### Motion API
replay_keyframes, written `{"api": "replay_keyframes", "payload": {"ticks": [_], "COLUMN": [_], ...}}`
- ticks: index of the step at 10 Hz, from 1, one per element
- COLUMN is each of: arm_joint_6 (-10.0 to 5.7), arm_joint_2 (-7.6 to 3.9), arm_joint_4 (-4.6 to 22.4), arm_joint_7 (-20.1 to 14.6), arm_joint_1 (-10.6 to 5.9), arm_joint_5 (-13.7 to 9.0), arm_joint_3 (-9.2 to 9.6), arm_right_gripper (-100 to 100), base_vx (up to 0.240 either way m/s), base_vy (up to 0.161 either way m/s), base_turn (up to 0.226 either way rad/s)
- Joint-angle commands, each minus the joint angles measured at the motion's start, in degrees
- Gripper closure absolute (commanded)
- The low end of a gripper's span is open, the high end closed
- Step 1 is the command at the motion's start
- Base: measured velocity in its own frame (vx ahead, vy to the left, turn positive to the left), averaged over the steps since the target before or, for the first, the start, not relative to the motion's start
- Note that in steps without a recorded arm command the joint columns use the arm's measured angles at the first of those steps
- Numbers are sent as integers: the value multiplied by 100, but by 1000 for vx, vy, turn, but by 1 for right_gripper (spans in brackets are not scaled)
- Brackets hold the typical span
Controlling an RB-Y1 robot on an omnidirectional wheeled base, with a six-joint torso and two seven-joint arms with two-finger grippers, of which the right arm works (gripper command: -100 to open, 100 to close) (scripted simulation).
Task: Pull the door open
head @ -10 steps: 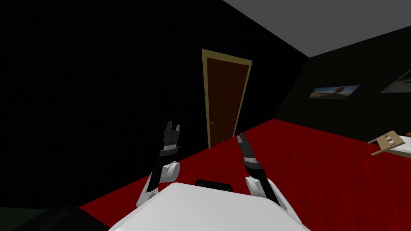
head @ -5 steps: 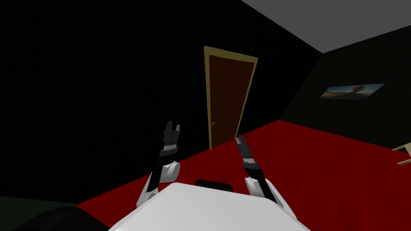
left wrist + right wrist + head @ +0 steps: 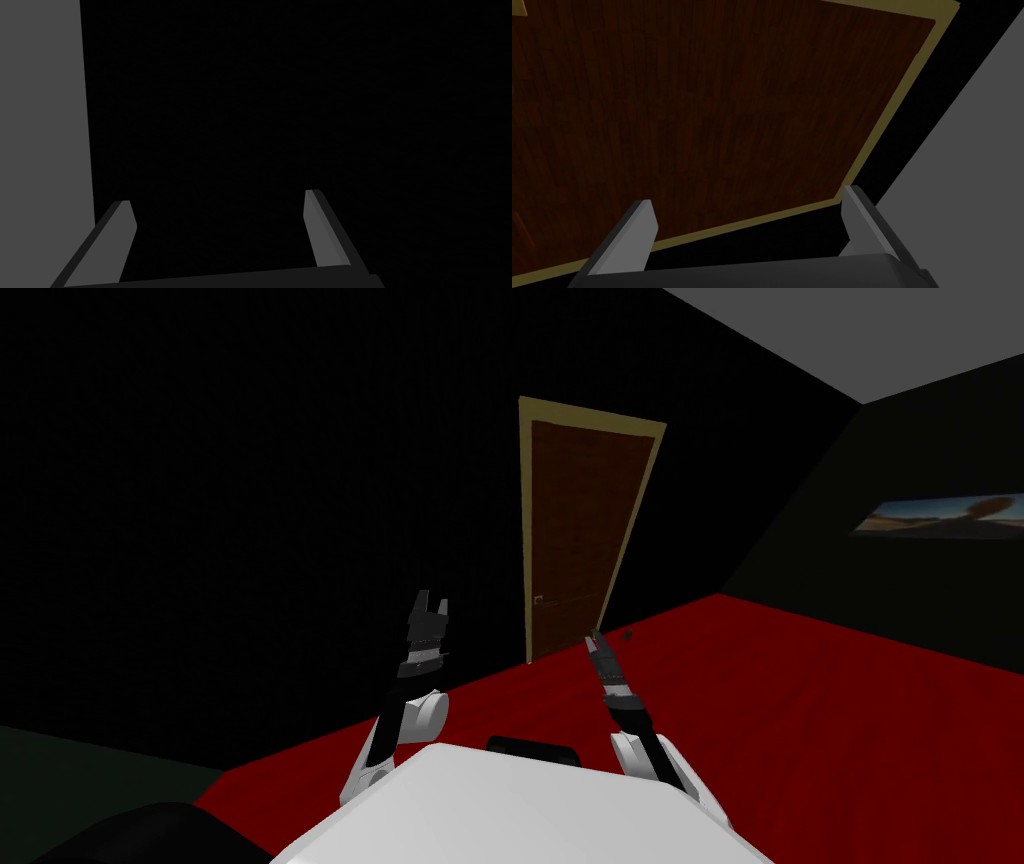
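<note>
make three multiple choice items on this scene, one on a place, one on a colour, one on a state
1. In the head view, the handle sits on the door:
A) in the middle
B) by its left edge
C) by its right edge

2. The floor is:
A) red
B) grey
C) white

3. The fingers of the right gripper are:
A) shut on the handle
B) shut on a cup
C) open, holding nothing

Answers:
1 B, the small handle lies just inside the left post of the frame.
2 A, red spreads out from the foot of the door.
3 C, the right wrist view shows both fingers standing apart, with the door beyond them.
</note>
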Motion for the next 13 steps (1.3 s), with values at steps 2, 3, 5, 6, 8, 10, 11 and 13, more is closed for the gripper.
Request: {"api": "replay_keyframes", "payload": {"ticks": [2, 3, 5, 6, 8, 10, 11, 13], "arm_joint_6": [-95, -95, -213, -213, -332, -390, -390, -505], "arm_joint_2": [-72, -72, -170, -170, -268, -316, -316, -410], "arm_joint_4": [393, 424, 830, 921, 1375, 1591, 1661, 2048], "arm_joint_7": [-124, -124, -273, -273, -422, -494, -494, -639], "arm_joint_1": [-122, -122, -281, -281, -440, -518, -518, -673], "arm_joint_5": [-40, -40, -93, -93, -147, -173, -173, -225], "arm_joint_3": [21, 21, 39, 39, 57, 66, 66, 83], "arm_right_gripper": [-100, -100, -100, -100, -100, -100, -100, -100], "base_vx": [64, 49, 64, 62, 71, 67, 50, 63], "base_vy": [-1, -1, 5, -6, -4, -5, -1, 0], "base_turn": [76, 46, 127, 51, 131, 60, 53, 130]}}
